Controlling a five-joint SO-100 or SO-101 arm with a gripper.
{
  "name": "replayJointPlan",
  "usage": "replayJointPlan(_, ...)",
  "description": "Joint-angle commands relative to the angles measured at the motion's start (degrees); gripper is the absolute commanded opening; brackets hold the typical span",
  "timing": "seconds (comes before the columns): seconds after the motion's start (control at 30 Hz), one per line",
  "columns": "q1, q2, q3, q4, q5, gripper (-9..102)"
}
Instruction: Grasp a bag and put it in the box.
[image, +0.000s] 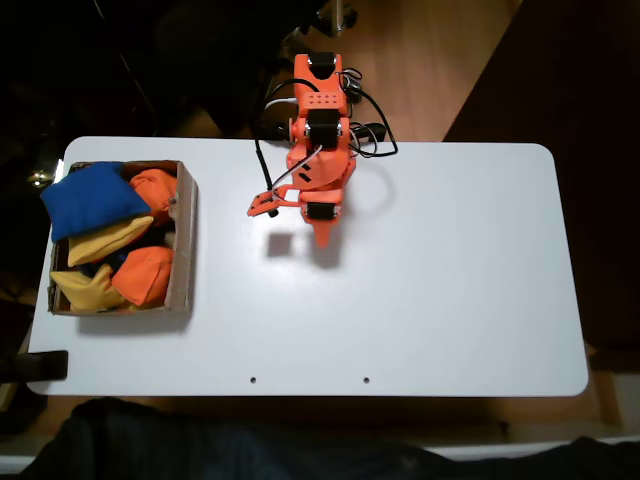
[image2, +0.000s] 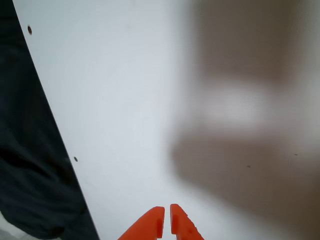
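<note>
Your orange arm (image: 318, 140) sits folded near the far edge in the fixed view, its base at the top and its links stacked close over one another, reaching only a short way toward you. The gripper (image: 325, 235) points down the picture, holding nothing. In the wrist view the gripper (image2: 166, 220) enters from the bottom edge, its two orange fingertips (image2: 154, 222) nearly together, only a thin slit between the jaws.
</note>
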Motion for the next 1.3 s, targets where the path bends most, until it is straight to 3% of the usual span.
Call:
replayJointPlan(0.0,0.97,0.18,-2.81,0.53,0.26,0)
replayJointPlan(1.27,2.02,0.18,-3.60,3.96,-0.35,0)
